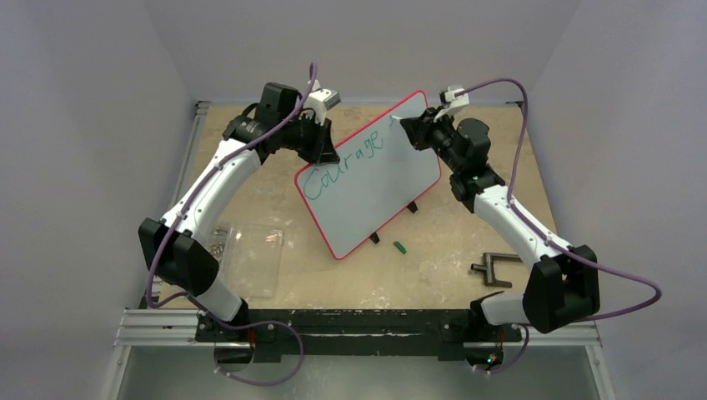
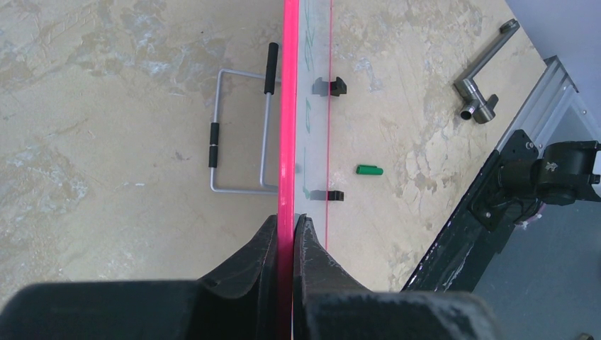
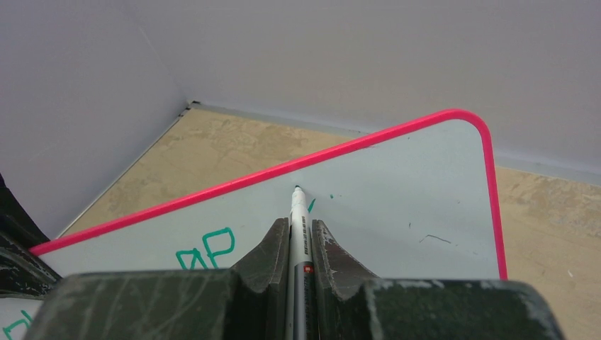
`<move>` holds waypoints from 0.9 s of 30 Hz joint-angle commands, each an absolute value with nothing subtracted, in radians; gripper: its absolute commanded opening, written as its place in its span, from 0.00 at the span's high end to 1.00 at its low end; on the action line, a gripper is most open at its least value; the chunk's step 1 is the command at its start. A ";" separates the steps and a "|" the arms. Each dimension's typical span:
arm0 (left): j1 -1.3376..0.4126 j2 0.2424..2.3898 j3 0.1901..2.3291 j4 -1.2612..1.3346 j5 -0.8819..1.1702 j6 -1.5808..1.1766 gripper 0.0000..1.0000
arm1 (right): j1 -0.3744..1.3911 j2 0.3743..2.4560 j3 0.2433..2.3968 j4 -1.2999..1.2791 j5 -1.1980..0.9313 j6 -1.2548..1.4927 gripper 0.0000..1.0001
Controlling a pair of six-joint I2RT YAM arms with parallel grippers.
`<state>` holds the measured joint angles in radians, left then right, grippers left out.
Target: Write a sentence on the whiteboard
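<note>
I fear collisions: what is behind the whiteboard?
A silver wire stand with black sleeves sits behind the whiteboard, seen from the left wrist; from above the board covers it.

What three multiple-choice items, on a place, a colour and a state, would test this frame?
1. Where is the small green cap? A on the table beside the whiteboard; B on the whiteboard's face; C off the table.
2. What colour is the whiteboard's rim? A blue; B red-pink; C black.
3. What is the right gripper doing? A open, empty; B shut on the marker; C shut on the rim.
Answers: 1 A, the top view shows it lying on the table just past the board's lower edge. 2 B, the rim shows red-pink in every view. 3 B, the right wrist view shows the marker clamped in it.
</note>
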<state>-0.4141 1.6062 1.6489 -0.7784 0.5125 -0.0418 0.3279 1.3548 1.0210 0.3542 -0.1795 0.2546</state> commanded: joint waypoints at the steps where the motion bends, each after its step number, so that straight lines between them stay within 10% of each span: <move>1: -0.413 1.597 1.655 -0.813 0.338 0.035 1.00 | 0.325 1.366 1.075 0.389 -0.206 0.272 1.00; 27: -0.413 1.595 1.656 -0.814 0.339 0.035 1.00 | 0.326 1.341 0.961 0.339 -0.193 0.243 1.00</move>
